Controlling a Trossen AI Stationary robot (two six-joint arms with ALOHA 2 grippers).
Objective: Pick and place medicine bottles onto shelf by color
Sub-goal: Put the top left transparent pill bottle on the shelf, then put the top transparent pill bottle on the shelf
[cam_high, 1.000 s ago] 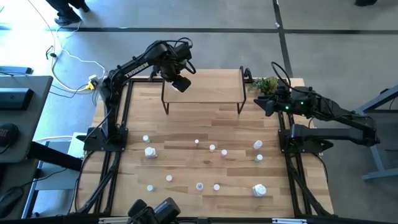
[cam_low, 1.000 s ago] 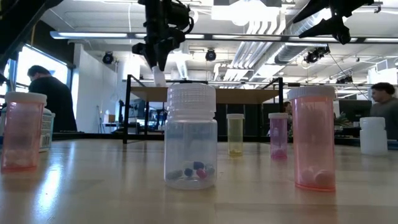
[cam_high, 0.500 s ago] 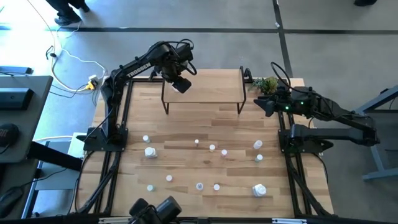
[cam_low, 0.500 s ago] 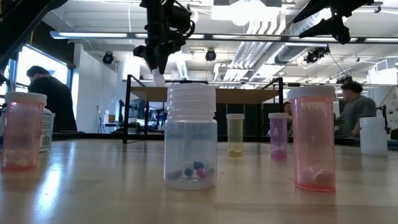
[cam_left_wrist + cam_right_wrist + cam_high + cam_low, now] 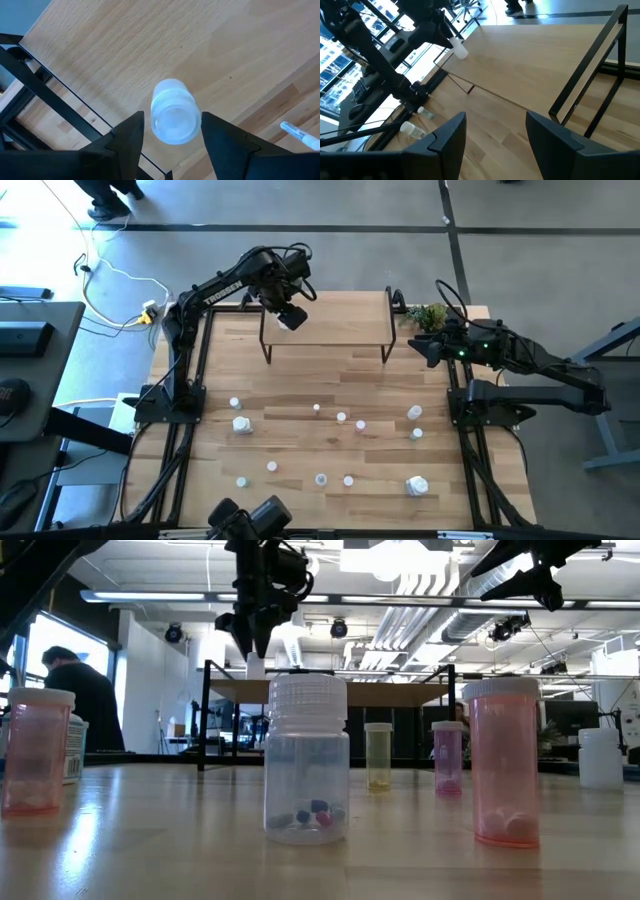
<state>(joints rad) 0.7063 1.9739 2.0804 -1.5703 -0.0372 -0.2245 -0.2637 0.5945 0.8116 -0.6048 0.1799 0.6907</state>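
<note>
At the bottom of the low view, a clear bottle with a ribbed white cap and coloured pills stands closest, centre frame, flanked by a pink bottle at the left edge and a taller pink bottle to the right. Behind them stand a yellow bottle, a small pink one and a white one at the right edge. In the high view the bottles dot the lower half of the tabletop. The shelf stands at the top centre. Above its left end hangs the left gripper, fingers spread on either side of a white-capped bottle standing on the shelf board, gaps showing on both sides. The right gripper waits at the right edge of the tabletop beside a small plant, its fingers spread apart with nothing between them.
</note>
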